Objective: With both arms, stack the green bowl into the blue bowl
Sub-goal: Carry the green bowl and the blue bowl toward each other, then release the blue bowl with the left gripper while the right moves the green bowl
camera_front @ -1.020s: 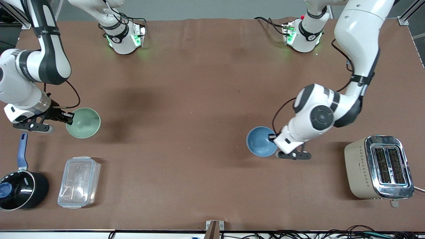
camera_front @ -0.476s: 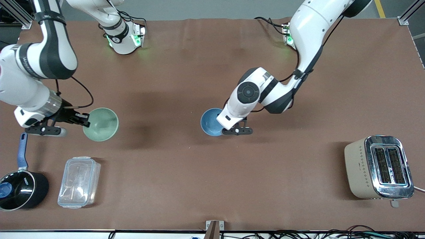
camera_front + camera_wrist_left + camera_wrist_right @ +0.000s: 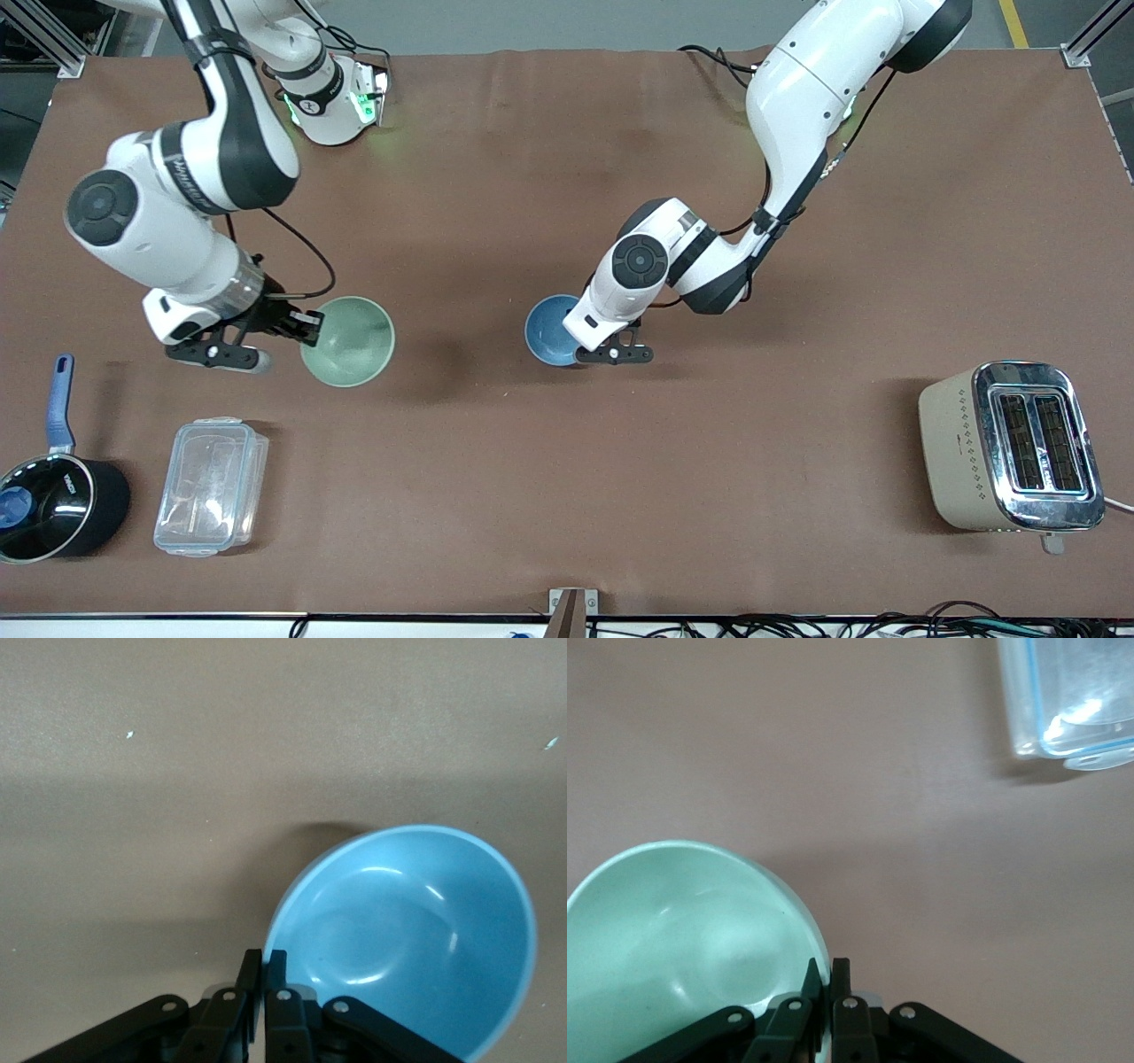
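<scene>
Right gripper (image 3: pixel 310 326): clenched on the rim of the green bowl (image 3: pixel 348 342), at the bowl's 9 o'clock edge in the front view. The bowl is held up over bare table, toward the right arm's end; its shadow lies on the tabletop just beside it. In the right wrist view the fingers (image 3: pixel 840 979) pinch the bowl's wall (image 3: pixel 682 930), one inside and one outside.

Left gripper (image 3: pixel 578 344): clenched on the rim of the blue bowl (image 3: pixel 549 330), at the bowl's 3 to 4 o'clock edge in the front view. The bowl is over the middle of the table (image 3: pixel 567 461); whether it touches the surface cannot be told. The left wrist view shows the fingers (image 3: pixel 275 967) closed on the bowl's edge (image 3: pixel 407 939).

The two bowls are well apart, at about the same depth on the table.

Other items: black saucepan (image 3: pixel 53 501) with blue handle and clear plastic container (image 3: pixel 211 486) near the front camera at the right arm's end; toaster (image 3: pixel 1010 447) at the left arm's end.
</scene>
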Robot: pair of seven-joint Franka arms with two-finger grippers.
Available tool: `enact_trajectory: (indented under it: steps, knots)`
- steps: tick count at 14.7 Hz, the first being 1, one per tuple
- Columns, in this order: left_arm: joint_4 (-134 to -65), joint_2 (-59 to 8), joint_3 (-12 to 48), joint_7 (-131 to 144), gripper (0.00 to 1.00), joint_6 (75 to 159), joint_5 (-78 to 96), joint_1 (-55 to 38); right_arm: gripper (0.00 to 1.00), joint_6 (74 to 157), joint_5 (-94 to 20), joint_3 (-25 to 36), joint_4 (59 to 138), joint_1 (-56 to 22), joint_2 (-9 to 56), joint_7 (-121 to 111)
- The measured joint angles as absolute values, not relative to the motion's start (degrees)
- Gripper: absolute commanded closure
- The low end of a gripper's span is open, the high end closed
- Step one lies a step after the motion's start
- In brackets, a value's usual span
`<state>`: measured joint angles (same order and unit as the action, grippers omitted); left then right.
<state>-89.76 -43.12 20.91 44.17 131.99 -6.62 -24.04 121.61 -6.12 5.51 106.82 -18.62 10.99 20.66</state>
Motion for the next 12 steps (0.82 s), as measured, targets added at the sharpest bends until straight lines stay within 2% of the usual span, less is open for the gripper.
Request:
enact_trajectory:
  steps: [1,2,3,7,12]
  knots:
    - [-89.7,-43.13,20.91,44.17,0.4,131.99,-6.62,-24.05,1.0,122.51,-6.12,5.52,106.72,-19.89,11.65,22.82]
    - [-89.66,-43.13,20.89,44.17,0.14,131.99,-6.63,-24.05,1.0,123.38,-6.12,5.52,106.56,-21.41,12.34,25.07]
    - [-89.56,-43.13,20.84,44.17,0.0,131.99,-6.63,-24.04,1.0,124.11,-6.12,5.52,106.32,-23.05,13.12,27.58]
    - [-85.53,-42.3,20.35,44.17,0.0,130.78,-8.05,-22.25,1.0,128.29,-6.11,5.51,105.33,-29.58,16.62,37.36]
    - [-77.99,-35.96,20.1,35.43,0.0,117.48,-9.24,-10.46,1.0,134.14,-6.11,5.56,104.94,-36.98,21.99,47.78]
